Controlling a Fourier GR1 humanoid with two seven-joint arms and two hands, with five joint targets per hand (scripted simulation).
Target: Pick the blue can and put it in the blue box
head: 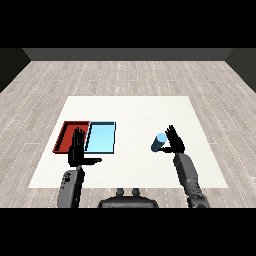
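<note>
A blue can [158,142] stands on the white table [135,115], right of centre. My right hand [174,142] is raised just to the can's right, fingers straight and spread, palm facing the can, close to or touching its side. The light blue tray [101,138] lies left of centre and holds nothing. My left hand [77,150] is held upright with straight fingers and thumb stuck out, in front of the seam between the two trays, holding nothing.
A red tray [67,135] lies directly left of the light blue tray, sharing an edge with it. Bare table surface [135,145] separates the can from the trays. Wooden floor surrounds the table.
</note>
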